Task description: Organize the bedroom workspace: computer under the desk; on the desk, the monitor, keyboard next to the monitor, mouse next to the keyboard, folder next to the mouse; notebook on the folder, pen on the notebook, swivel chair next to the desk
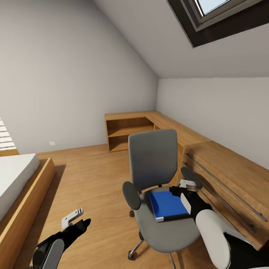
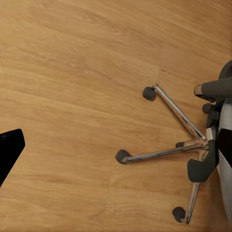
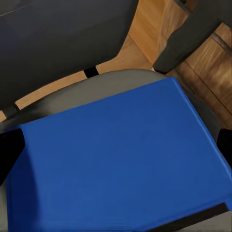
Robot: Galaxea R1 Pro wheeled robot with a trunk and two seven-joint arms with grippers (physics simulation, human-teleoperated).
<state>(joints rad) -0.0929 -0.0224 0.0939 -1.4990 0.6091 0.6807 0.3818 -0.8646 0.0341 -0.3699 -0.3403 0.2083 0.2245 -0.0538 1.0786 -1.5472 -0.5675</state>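
Right up close, the right gripper (image 1: 183, 189) is held over the grey padded swivel chair (image 1: 157, 186), fingers spread and nothing grasped yet, so the folder pickup looks to be the step in hand. Lying flat on the seat is the bright blue rectangular folder (image 3: 121, 159); an edge needs pinching next. Chair armrests and the low oak shelving (image 1: 224, 179) crowd things a bit. Left gripper (image 1: 76, 220) is parked open over the floor.

This is a bedroom under a slanted roof. There is a bed (image 1: 15, 179), a roof window (image 1: 220, 15), a wood floor (image 1: 89, 179) and low wooden shelves (image 1: 129, 130).
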